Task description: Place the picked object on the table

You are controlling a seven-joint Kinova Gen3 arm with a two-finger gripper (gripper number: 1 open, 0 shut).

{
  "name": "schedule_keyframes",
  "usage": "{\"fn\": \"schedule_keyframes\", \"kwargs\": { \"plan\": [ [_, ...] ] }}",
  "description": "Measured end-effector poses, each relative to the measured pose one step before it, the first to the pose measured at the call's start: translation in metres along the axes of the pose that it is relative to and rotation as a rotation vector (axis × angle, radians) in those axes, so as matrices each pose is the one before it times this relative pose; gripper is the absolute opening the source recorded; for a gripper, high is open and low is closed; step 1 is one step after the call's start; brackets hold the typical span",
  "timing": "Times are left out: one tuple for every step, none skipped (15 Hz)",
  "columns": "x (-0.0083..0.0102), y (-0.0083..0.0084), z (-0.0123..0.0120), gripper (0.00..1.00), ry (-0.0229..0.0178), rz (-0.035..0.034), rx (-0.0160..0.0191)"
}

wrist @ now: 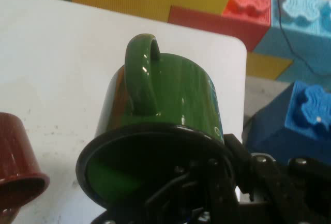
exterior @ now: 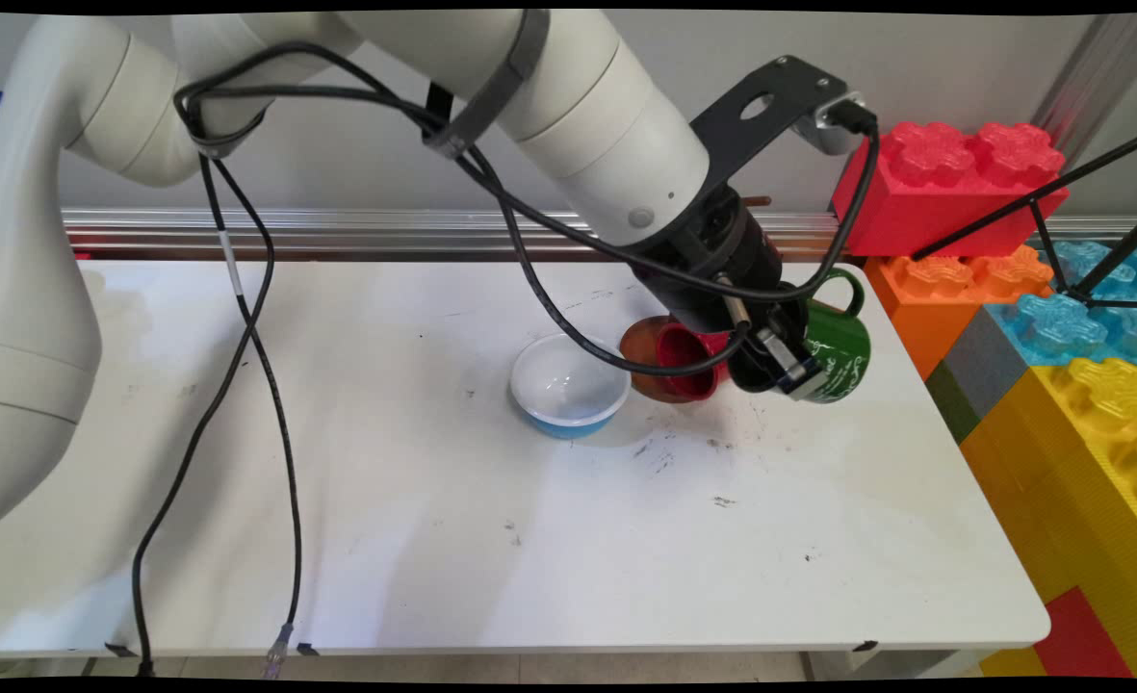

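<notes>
With the gripper (exterior: 788,371), pinches the rim of the green mug (exterior: 842,351), as far as can be seen: one finger inside the mouth, the other outside against the wall, nearly closed. Keeps the mug tipped on its side, mouth toward the hand, handle up, over the right far part of the white table (exterior: 433,539); cannot tell whether it touches the surface. Just beside, to the picture's left, a red mug (exterior: 688,361) also tipped, against a brown dish (exterior: 637,351). Further left, a white bowl with blue outside (exterior: 568,385), upright. Beyond the table's right edge, big coloured building blocks (exterior: 953,183).
</notes>
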Motion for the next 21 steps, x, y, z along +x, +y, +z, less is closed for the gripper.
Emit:
{"fn": "schedule_keyframes", "kwargs": {
  "plan": [
    [0.00195, 0.00044, -0.00142, 0.0, -0.02074, 0.0132, 0.00235],
    [0.00095, 0.0004, -0.0009, 0.0, -0.01478, 0.00887, 0.00188],
    [0.0011, 0.00064, -0.00131, 0.0, -0.02196, 0.01192, 0.00282],
    [0.0009, 0.00122, -0.00112, 0.0, -0.02598, 0.01433, 0.00206],
    [0.00029, 0.00156, -0.00077, 0.0, -0.02593, 0.01464, 0.00179],
    [-0.00003, 0.00138, -0.00043, 0.0, -0.02075, 0.01218, 0.00177],
    [-0.00007, 0.00099, 0.00013, 0.0, -0.01412, 0.0087, 0.00127],
    [-0.0001, 0.00132, 0.00048, 0.0, -0.02017, 0.01238, 0.00224],
    [-0.00011, 0.00087, 0.00062, 0.0, -0.01348, 0.00829, 0.00231],
    [-0.00002, 0.001, 0.00105, 0.0, -0.01624, 0.00975, 0.00267],
    [-0.00029, 0.00107, 0.00153, 0.0, -0.01638, 0.0096, 0.00303],
    [-0.00051, 0.00114, 0.00208, 0.0, -0.01889, 0.01004, 0.00383],
    [-0.00027, 0.00071, 0.00171, 0.0, -0.01216, 0.00626, 0.00291],
    [-0.00044, 0.001, 0.00282, 0.0, -0.01784, 0.00919, 0.00426],
    [-0.00058, 0.00061, 0.00203, 0.0, -0.0118, 0.00546, 0.00356],
    [-0.00096, 0.00067, 0.0032, 0.0, -0.0167, 0.00708, 0.00468],
    [-0.0008, 0.00035, 0.00233, 0.0, -0.01107, 0.00417, 0.00351],
    [-0.00128, 0.00049, 0.00343, 0.0, -0.01596, 0.00551, 0.00512],
    [-0.00167, 0.00045, 0.00426, 0.0, -0.0188, 0.00533, 0.00618],
    [-0.002, 0.00025, 0.00405, 0.0, -0.01864, 0.00378, 0.0066],
    [-0.00181, 0.00026, 0.00329, 0.0, -0.01557, 0.00238, 0.00547]
  ]
}}
